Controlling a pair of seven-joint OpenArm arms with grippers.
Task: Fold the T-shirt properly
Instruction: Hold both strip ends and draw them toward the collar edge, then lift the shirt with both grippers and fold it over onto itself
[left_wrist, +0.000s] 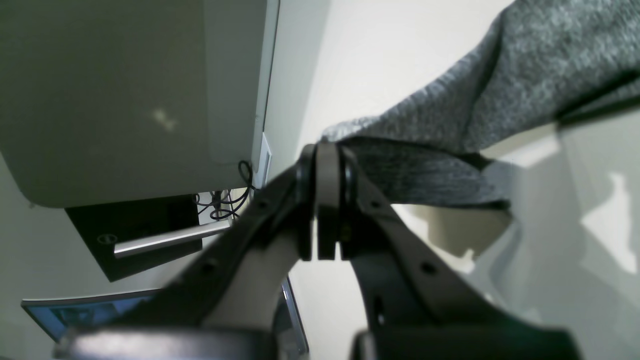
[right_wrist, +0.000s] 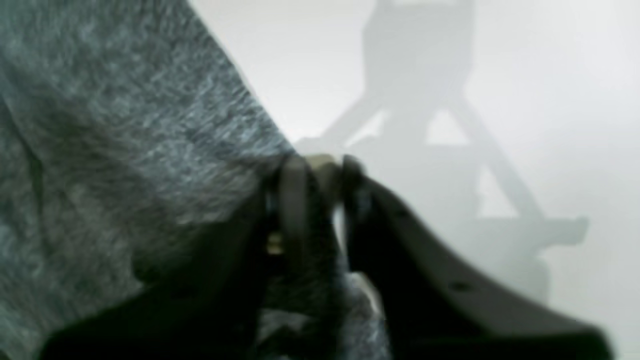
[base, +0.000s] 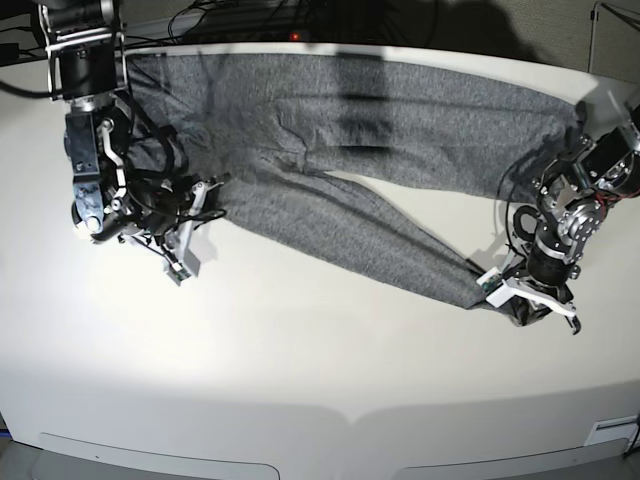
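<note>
While both grippers pinch the T-shirt (base: 340, 150), you are at the start of a fold.
Your left gripper (left_wrist: 327, 150) is squeezed tight on a sleeve end, near and to the right. Your right gripper (base: 208, 188) looks almost closed on the left edge. The shirt lies spread across the far side of the table (base: 300, 340). Next, lift both ends together and bring them across.

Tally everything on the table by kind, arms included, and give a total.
Garments: 1, the grey T-shirt
Grippers: 2, the left gripper and the right gripper, both at the shirt's edges
Total: 3
</note>
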